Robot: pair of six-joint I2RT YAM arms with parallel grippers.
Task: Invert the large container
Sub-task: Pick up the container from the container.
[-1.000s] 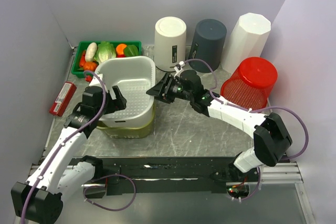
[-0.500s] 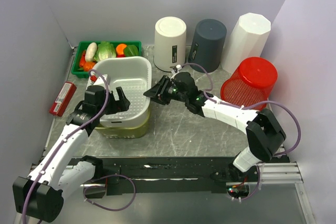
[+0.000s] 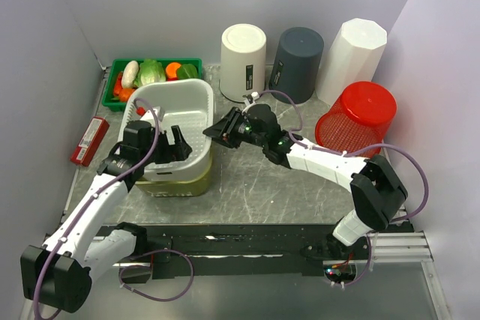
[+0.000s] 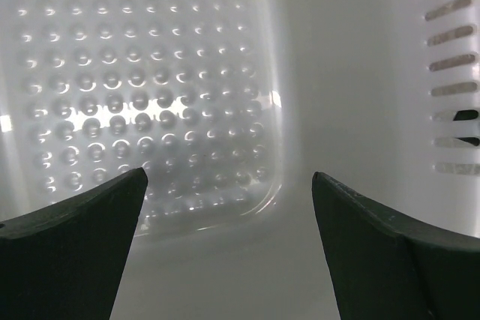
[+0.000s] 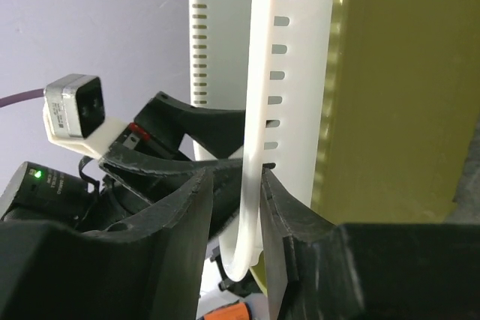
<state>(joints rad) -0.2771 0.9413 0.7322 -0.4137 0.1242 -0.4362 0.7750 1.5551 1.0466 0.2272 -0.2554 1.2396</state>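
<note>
- White basket point(image 3: 184, 118) sat upright, mouth up, nested in the olive tub point(image 3: 180, 183), at the left-centre of the table point(image 3: 262, 185).
- Left gripper point(image 3: 174, 146) was inside the basket on its near-left side, jaws wide, holding nothing.
- In the left wrist view, the left gripper point(image 4: 229, 181) had its fingers point(image 4: 75, 222) far apart over the basket's dimpled floor point(image 4: 150, 95), with the slotted wall at right.
- Right gripper point(image 3: 214, 131) was at the basket's right rim.
- In the right wrist view, the right gripper point(image 5: 236, 176) had narrow jaws straddling the slotted white rim point(image 5: 259, 73), one finger inside and one outside.
- The outer finger touched the rim; a dark gap showed at the inner one, so there was no firm clamp.
- Olive tub wall point(image 5: 390, 73) stood just beside the rim, outside the jaws.
- Far left: green crate point(image 3: 157, 60) of vegetables; red packet point(image 3: 90, 140) against the left wall.
- Far row: white round bin point(image 3: 244, 61), dark grey bin point(image 3: 298, 54) and white faceted bin point(image 3: 351, 50), all bottom-up.
- Red mesh basket point(image 3: 356, 118) sat inverted at right, apart from both arms.
</note>
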